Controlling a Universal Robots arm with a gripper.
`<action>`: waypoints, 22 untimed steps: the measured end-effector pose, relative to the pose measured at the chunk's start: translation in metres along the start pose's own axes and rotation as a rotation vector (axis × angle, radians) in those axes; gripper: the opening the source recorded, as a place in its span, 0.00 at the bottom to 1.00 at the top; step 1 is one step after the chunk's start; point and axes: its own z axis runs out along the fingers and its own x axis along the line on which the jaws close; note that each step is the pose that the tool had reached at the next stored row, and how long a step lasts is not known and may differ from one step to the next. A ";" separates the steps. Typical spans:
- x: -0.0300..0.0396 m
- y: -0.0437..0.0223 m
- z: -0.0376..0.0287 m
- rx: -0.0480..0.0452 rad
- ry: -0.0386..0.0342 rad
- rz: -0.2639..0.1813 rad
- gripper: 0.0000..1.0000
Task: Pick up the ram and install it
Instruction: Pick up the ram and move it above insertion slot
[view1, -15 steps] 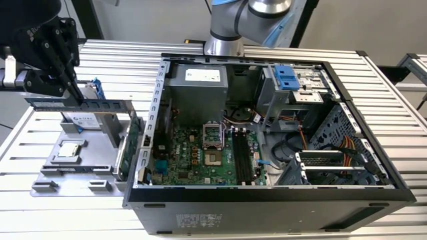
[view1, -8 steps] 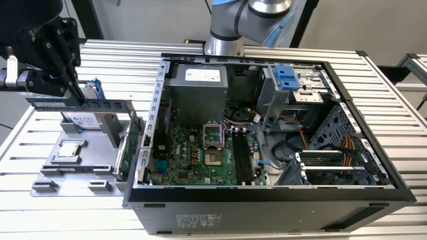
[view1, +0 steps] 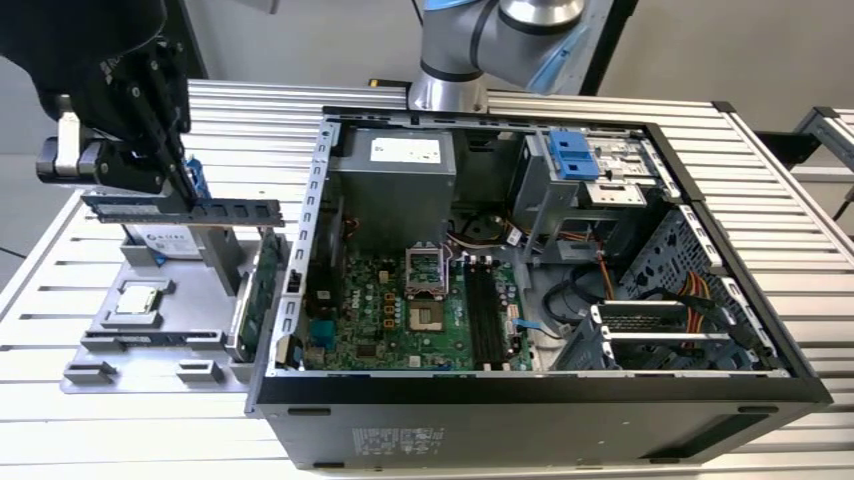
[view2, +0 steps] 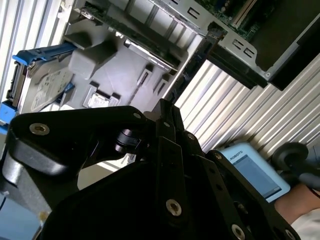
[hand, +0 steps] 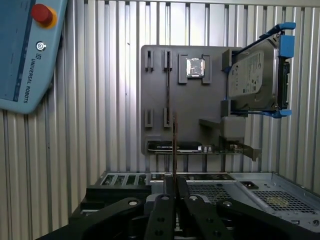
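Note:
In the exterior view my gripper (view1: 187, 200) hangs above the grey fixture tray (view1: 147, 335), to the left of the open computer case (view1: 534, 390). It is shut on the ram (view1: 200, 210), a long thin stick held level and clear of the tray. In the first wrist view the ram (hand: 174, 142) appears edge-on, sticking out from between the closed fingers of my gripper (hand: 173, 185). The black memory slots (view1: 483, 318) lie on the motherboard (view1: 387, 320) inside the case, well off to the exterior view's right of the gripper.
The tray carries a processor (view1: 138, 300), a hard drive (view1: 163, 240) in a blue bracket and an upright green expansion card (view1: 267, 290). The case wall (view1: 314, 200) stands between tray and motherboard. A teach pendant (hand: 25, 50) lies on the slatted table. A hand (view2: 300, 202) rests near it.

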 end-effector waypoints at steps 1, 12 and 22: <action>0.0000 -0.0025 0.0000 0.0000 -0.0001 0.000 0.00; -0.0002 -0.0266 0.0000 0.0000 0.0000 0.000 0.00; -0.0004 -0.0416 0.0000 0.0000 -0.0001 0.000 0.00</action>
